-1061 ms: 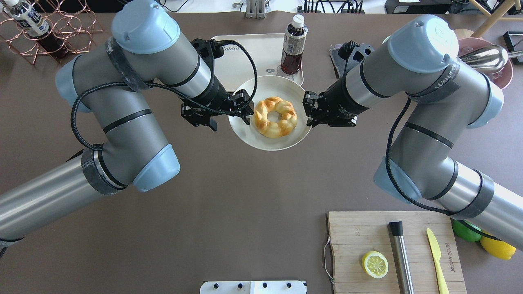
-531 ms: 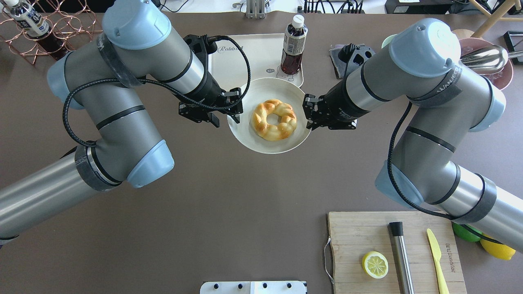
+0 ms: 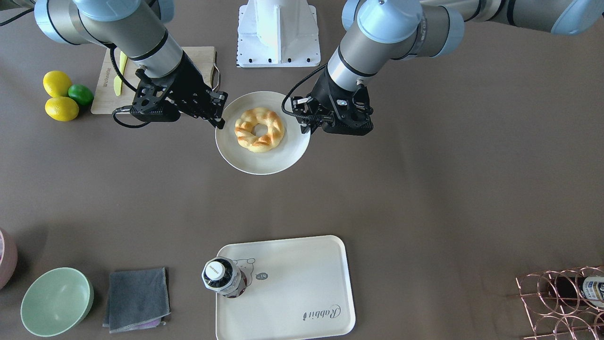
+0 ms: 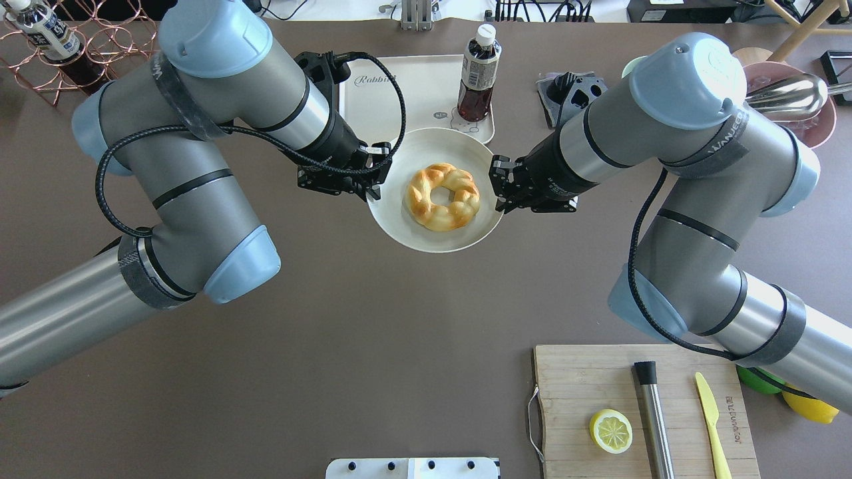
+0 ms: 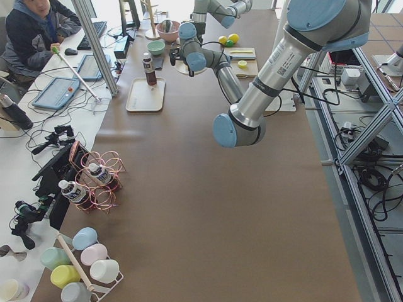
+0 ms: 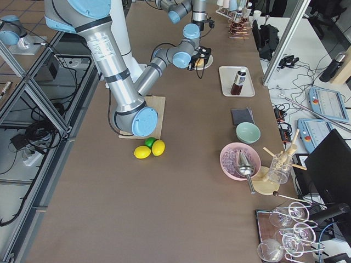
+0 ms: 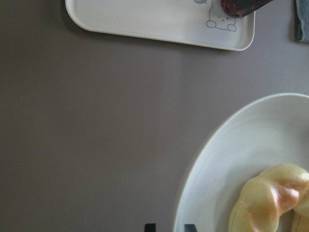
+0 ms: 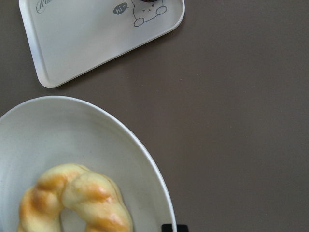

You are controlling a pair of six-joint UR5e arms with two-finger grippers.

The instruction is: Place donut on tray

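The braided golden donut (image 4: 459, 211) (image 3: 272, 137) lies on a round white plate (image 4: 432, 241) (image 3: 264, 163), which hangs well above the table. My right gripper (image 4: 498, 193) (image 3: 218, 120) is shut on the plate's right rim, as the right wrist view (image 8: 175, 227) shows. My left gripper (image 4: 374, 188) (image 3: 304, 126) is at the left rim, and its fingertips stand slightly apart astride the rim in the left wrist view (image 7: 169, 227). The cream "Rabbit" tray (image 4: 413, 100) (image 3: 302, 278) lies beyond the plate.
A dark drink bottle (image 4: 478, 73) stands on the tray's right corner. A wooden cutting board (image 4: 579, 399) with a lemon half (image 4: 610, 430), a metal rod and a yellow knife is near right. A grey cloth (image 3: 137, 300), a green bowl (image 3: 56, 295) and a copper rack (image 4: 100, 46) lie at the far edge.
My left gripper was wide open and is now closing at the plate's left rim. The plate, the donut and my right gripper have shifted slightly left and nearer.
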